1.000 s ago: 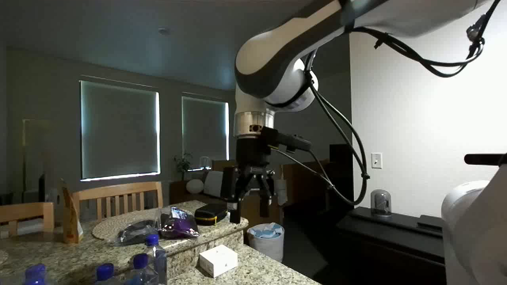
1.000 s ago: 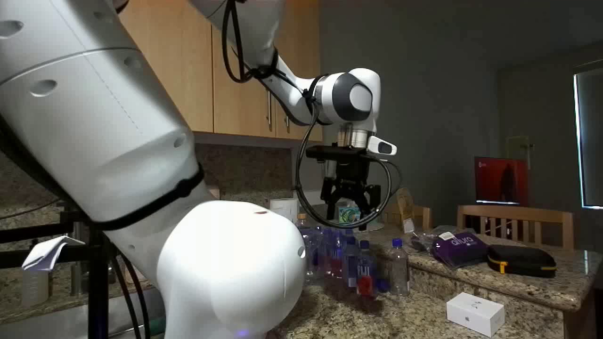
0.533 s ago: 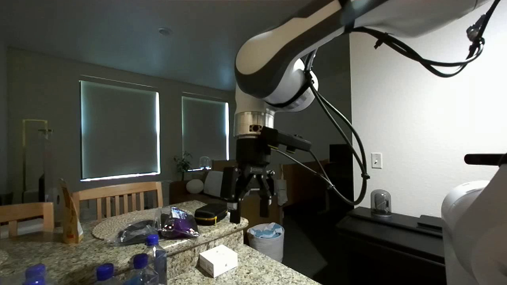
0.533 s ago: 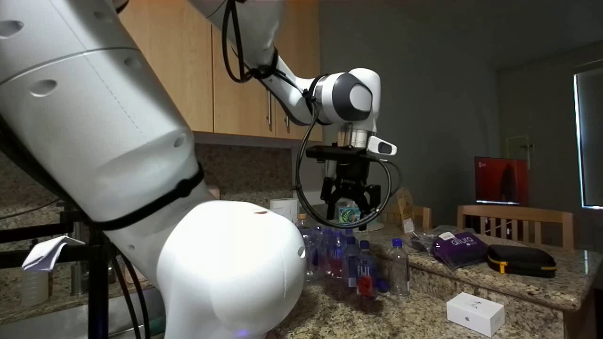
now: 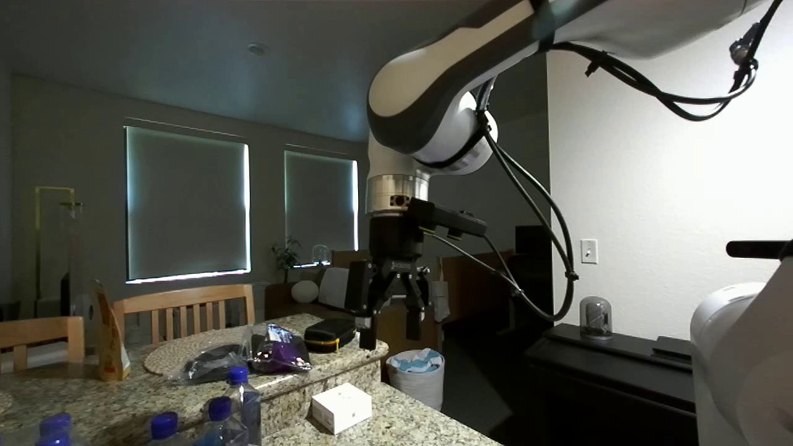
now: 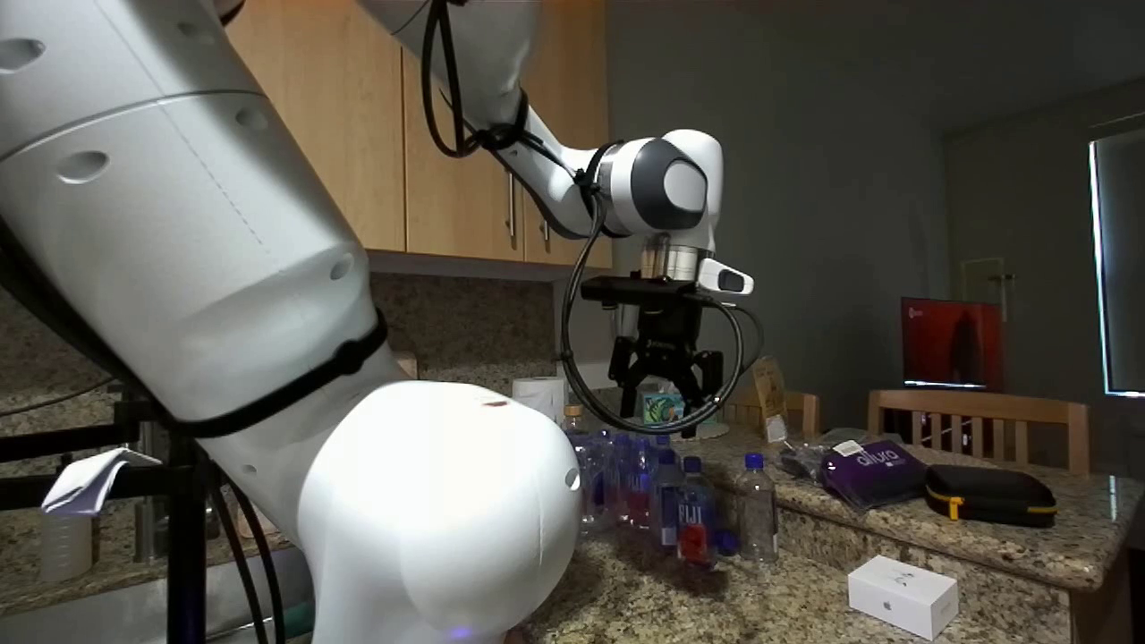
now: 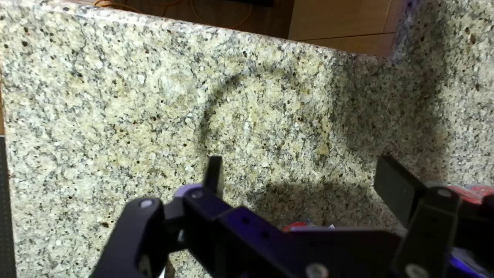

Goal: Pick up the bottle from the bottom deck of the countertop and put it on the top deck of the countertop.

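Nothing budged since a second ago; claw (image 6: 659,420) hung spread, empty. Red-banded bottle (image 6: 694,528) near the counter (image 6: 787,595)'s stepped edge seemed light, slick, squishy, best grabbed below the cap (image 6: 692,464).

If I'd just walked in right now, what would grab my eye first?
Probably the big white robot arm filling the left of an exterior view, its open black jaws hanging above the lower level of a speckled granite counter. Next, the clear plastic bottles with blue caps clustered on that level, some showing red. Then a purple plastic-wrapped pouch on the counter's raised granite ledge, beside a black case with yellow trim.
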